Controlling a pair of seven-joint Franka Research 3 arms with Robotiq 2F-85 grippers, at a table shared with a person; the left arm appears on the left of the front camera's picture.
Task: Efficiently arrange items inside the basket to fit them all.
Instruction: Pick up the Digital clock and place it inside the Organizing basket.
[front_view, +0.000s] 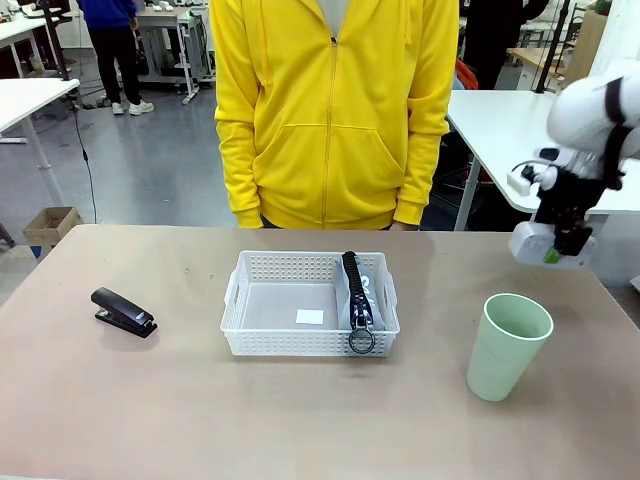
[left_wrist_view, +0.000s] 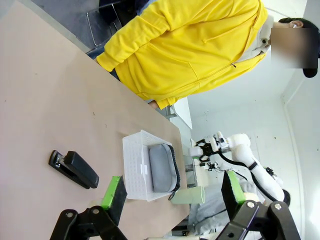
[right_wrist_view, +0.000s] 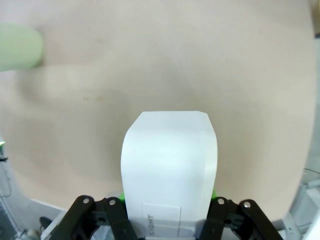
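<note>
"What was the tabletop like?"

"The tabletop (front_view: 200, 400) was pale brown and smooth. A person (front_view: 335, 110) in a yellow zip jacket stood at the far side. Behind them was a grey floor (front_view: 150, 170) with white tables (front_view: 500, 130) and a cardboard box (front_view: 50, 225) sitting on it."

"Where was the basket?"

"The white basket (front_view: 290, 342) sat in the middle of the tabletop. The grey pouch (front_view: 376, 285) lay inside it, along the right end, with its black zipper and ring on top."

"And the other things?"

"The black stapler (front_view: 124, 312) lay on the tabletop, well to the left of the basket. The green cup (front_view: 508, 347) stood upright on the right, near the robot's edge."

"What about the small white box?"

"The small white box (front_view: 535, 245) was up in the air, above the right end of the tabletop, beyond the cup. The right pincer (front_view: 562, 240) was squeezed tight on it."

"And the left pincer?"

"The left pincer (left_wrist_view: 171, 192) had its green fingers wide apart, with nothing in between. It pointed nearly level across the tabletop, with the stapler and basket in view from well away."
</note>
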